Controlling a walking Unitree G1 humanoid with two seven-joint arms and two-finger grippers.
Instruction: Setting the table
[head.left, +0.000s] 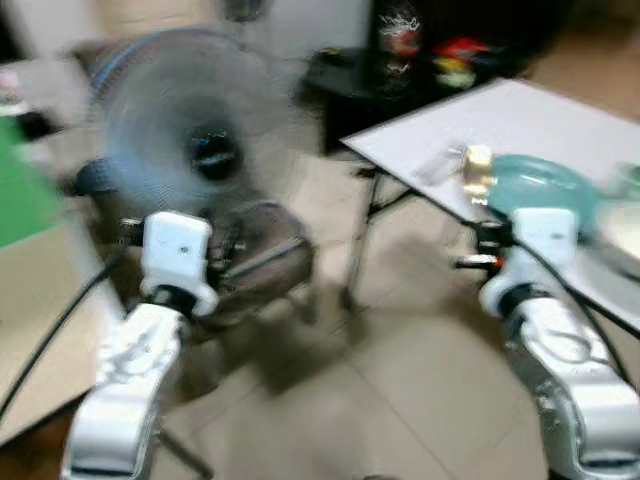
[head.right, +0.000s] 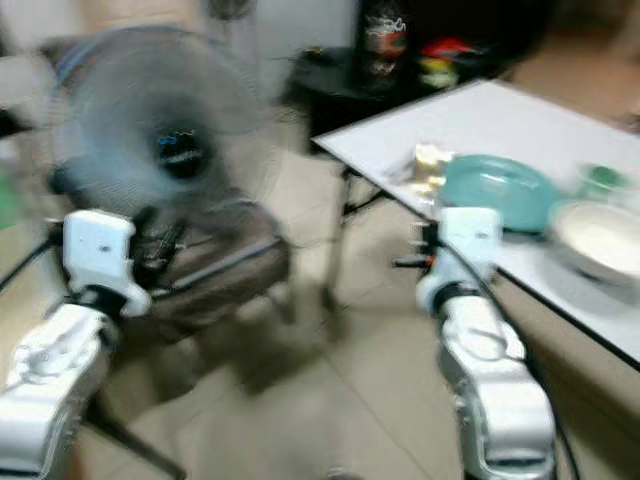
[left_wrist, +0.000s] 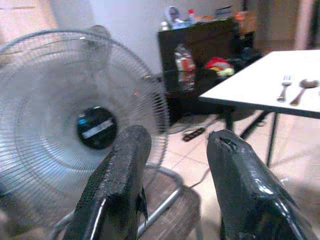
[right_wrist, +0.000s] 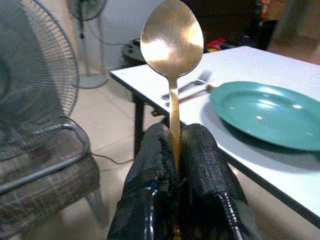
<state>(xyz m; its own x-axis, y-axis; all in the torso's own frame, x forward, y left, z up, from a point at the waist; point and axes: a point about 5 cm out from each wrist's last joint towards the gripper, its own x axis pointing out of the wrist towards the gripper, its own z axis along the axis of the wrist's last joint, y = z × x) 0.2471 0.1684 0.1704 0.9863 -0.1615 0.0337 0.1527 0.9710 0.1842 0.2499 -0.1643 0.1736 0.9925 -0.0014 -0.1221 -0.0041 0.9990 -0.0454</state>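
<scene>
Gripping the thin handle of a gold metal spoon between closed black fingers, the right gripper holds it bowl-up just off the near edge of the white tabletop. On the tabletop, a round teal plate sits at about 3 o'clock from the spoon, with a silver fork at 12 o'clock behind it. The left gripper hangs open and empty, its fingers well apart, facing a grey wire-caged standing fan.
</scene>
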